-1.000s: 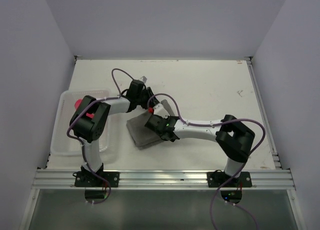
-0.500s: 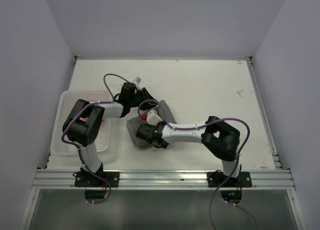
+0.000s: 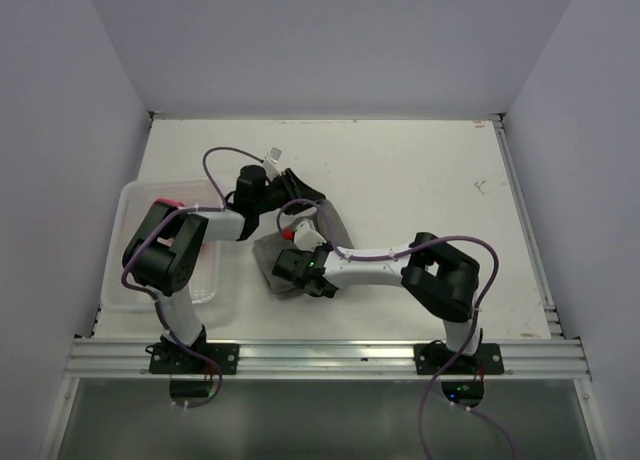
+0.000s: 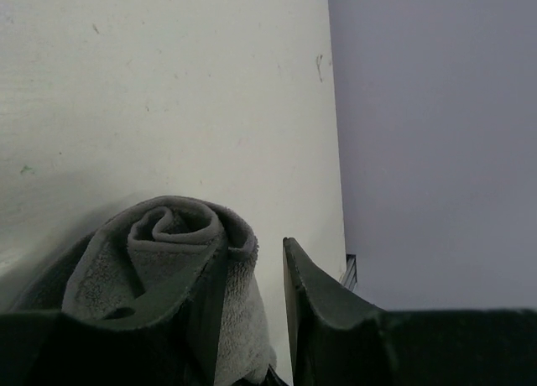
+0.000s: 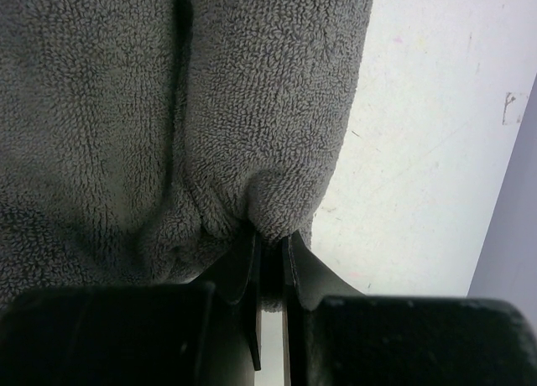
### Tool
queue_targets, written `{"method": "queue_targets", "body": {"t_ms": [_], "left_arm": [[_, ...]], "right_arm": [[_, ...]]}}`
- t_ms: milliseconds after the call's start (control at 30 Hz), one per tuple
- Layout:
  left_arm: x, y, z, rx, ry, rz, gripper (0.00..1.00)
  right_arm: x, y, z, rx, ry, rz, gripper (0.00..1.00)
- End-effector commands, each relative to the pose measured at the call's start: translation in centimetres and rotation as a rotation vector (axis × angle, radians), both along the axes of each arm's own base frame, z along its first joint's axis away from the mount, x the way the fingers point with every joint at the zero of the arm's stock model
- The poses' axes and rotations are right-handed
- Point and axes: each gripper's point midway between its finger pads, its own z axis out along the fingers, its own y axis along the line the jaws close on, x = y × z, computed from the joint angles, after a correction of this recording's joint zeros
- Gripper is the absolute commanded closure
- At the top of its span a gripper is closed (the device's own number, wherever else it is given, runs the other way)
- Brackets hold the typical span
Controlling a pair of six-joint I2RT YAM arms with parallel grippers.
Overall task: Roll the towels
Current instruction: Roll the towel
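Here the soft, light grey towel [image 5: 126, 92] lies on the table [image 3: 420, 180], its rolled end behind 1 finger of the half-open, unclamped left gripper [image 4: 256, 260], with a fold pinched tight in the right gripper [image 5: 270, 239]; it is probably best held at the roll's ends.

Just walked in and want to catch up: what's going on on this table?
Both arms are working on the grey towel mid-table. The right claw is shut on a pinch of its edge. The left claw stands open at the rolled-up end, one finger against the spiral. What looks like the pink towel shows in the basket, mostly hidden by the left arm.
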Motion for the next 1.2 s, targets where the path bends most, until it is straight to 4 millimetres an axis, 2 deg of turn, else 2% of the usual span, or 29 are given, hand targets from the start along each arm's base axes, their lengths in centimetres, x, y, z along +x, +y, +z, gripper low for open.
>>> {"method": "queue_targets", "body": {"t_ms": [0, 167, 333, 533, 633, 767, 800, 900, 1033, 1133, 1167], "left_arm": [[0.1, -0.7, 2.8, -0.109, -0.086, -0.019, 0.64], [-0.3, -1.7, 1.6, -0.124, -0.067, -0.027, 0.64], [-0.6, -2.8, -0.7, -0.106, -0.028, -0.04, 0.64], [-0.7, -3.4, -2.4, -0.075, -0.006, -0.041, 0.64], [-0.8, -3.4, -4.1, -0.013, 0.025, -0.033, 0.64], [-0.9, -2.7, -6.5, 0.086, 0.065, -0.02, 0.64], [-1.3, -2.2, -7.8, 0.13, 0.109, -0.017, 0.64], [-1.5, -1.0, -9.8, 0.225, 0.136, -0.002, 0.64], [-1.8, 0.2, -11.8, 0.293, 0.173, 0.015, 0.64], [-1.9, 0.8, -12.8, 0.329, 0.189, 0.025, 0.64], [-2.0, 1.0, -13.1, 0.34, 0.193, 0.025, 0.64]], "right_arm": [[-0.8, 1.5, -0.8, 0.134, 0.023, -0.013, 1.0], [-0.7, 1.6, -0.8, 0.151, 0.017, -0.017, 1.0], [-0.8, 1.7, -0.8, 0.179, 0.02, -0.019, 1.0], [-0.9, 2.1, -1.1, 0.197, 0.034, -0.016, 1.0], [-1.0, 2.2, -1.1, 0.207, 0.038, -0.016, 1.0], [-1.0, 2.2, -1.0, 0.214, 0.036, -0.019, 1.0], [-1.0, 2.2, -0.9, 0.217, 0.035, -0.018, 1.0], [-1.0, 2.1, -0.8, 0.225, 0.034, -0.022, 1.0], [-1.0, 2.4, 0.2, 0.279, 0.024, -0.027, 0.99], [-0.8, 2.3, 1.2, 0.318, 0.011, -0.037, 0.92], [-0.7, 2.2, 2.1, 0.345, 0.002, -0.041, 0.86]]}}
